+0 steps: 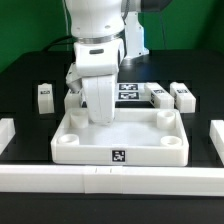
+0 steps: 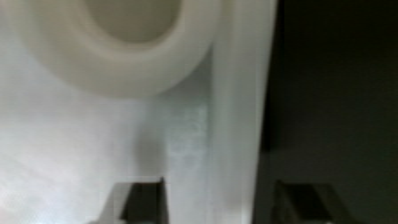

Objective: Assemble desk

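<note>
Desk panel sits rim-up mid-bench, inside the border rails. Jaws straddle its far rim wall beside a corner hole. Wrist view has the fingertips still clear of both faces, so it reads as closing on the rim. Likely stiff, light, slick plastic. The thin wall is the sensible hold, but gripped off-centre it may pivot. Loose legs lie behind.

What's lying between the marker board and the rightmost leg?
Another white leg lies there, shown in the exterior view, between the marker board and the rightmost leg.
</note>
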Controlling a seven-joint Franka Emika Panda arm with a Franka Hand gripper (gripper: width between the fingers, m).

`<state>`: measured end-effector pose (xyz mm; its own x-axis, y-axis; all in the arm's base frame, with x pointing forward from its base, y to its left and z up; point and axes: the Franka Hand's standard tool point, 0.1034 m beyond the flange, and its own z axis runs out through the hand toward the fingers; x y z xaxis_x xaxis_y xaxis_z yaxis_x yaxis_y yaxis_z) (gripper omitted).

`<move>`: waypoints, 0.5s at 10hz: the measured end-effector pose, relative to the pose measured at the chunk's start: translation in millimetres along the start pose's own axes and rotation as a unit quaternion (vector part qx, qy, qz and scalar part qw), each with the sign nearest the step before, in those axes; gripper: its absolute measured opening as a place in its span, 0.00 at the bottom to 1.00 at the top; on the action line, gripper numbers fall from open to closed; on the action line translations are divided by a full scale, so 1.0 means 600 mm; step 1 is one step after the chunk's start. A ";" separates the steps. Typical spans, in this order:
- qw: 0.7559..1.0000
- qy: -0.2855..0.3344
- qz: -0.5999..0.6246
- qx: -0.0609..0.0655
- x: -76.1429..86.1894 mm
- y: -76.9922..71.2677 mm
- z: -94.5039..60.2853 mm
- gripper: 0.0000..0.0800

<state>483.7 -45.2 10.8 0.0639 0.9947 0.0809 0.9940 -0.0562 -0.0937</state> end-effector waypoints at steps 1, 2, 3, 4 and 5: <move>1.000 0.000 0.000 0.000 0.000 0.000 0.000 0.20; 1.000 0.000 0.000 -0.003 -0.001 0.002 -0.001 0.08; 1.000 0.000 0.000 -0.003 -0.001 0.002 -0.001 0.08; 1.000 0.000 0.000 -0.003 -0.001 0.002 -0.001 0.08; 1.000 0.000 0.000 -0.003 -0.001 0.002 -0.001 0.08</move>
<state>485.1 -45.9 11.4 0.0646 0.9947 0.0800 0.9945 -0.0575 -0.0878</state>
